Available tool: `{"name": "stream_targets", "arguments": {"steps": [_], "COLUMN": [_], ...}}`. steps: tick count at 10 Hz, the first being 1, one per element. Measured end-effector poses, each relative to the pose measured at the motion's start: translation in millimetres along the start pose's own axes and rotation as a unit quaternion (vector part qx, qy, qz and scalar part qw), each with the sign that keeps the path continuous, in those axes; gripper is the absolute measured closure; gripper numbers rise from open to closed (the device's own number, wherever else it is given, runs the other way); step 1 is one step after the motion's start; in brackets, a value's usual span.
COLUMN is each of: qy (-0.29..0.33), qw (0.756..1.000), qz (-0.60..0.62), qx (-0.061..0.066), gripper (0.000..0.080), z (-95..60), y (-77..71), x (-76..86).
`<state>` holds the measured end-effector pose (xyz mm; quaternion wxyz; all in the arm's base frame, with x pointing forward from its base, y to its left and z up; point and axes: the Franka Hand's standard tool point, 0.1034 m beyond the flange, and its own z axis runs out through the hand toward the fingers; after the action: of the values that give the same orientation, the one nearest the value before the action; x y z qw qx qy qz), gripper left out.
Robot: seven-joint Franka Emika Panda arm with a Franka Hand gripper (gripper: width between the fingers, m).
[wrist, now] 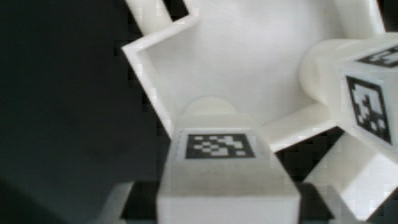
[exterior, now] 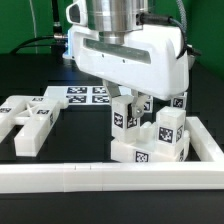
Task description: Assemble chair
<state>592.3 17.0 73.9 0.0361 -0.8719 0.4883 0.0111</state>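
The chair is partly put together from glossy white pieces. In the exterior view my gripper (exterior: 133,112) reaches down into a cluster of tagged blocks (exterior: 168,132) standing on a white base piece (exterior: 140,153) right of centre. In the wrist view my gripper (wrist: 226,205) is shut on a white bar (wrist: 219,175) that carries a square tag (wrist: 219,146). A dark finger (wrist: 143,200) presses on each side of it. Beyond the bar lies a tray-like white piece (wrist: 199,60). Beside it stands another tagged block (wrist: 365,95).
More white chair pieces, one X-braced (exterior: 30,118), lie at the exterior view's left. The marker board (exterior: 88,95) lies flat behind them. A long white L-shaped rail (exterior: 110,176) runs along the front and up the right side (exterior: 212,143), close to the cluster.
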Motion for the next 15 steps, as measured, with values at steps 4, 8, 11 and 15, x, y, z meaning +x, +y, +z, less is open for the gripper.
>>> {"name": "stream_targets", "arguments": {"steps": [4,8,11,15], "qy": [-0.003,-0.001,0.006,0.004], "qw": [0.997,0.964,0.917,0.849], "qz": [-0.082,-0.264,-0.397,-0.528], "qx": [-0.004,-0.006,-0.022,-0.029], "gripper": [0.0167,0.0151,0.0151,0.0151], "z": [-0.3,0.0,-0.7,-0.5], "y": [0.9,1.9,2.7,3.9], "x": [-1.5,0.2,0.9,2.1]}}
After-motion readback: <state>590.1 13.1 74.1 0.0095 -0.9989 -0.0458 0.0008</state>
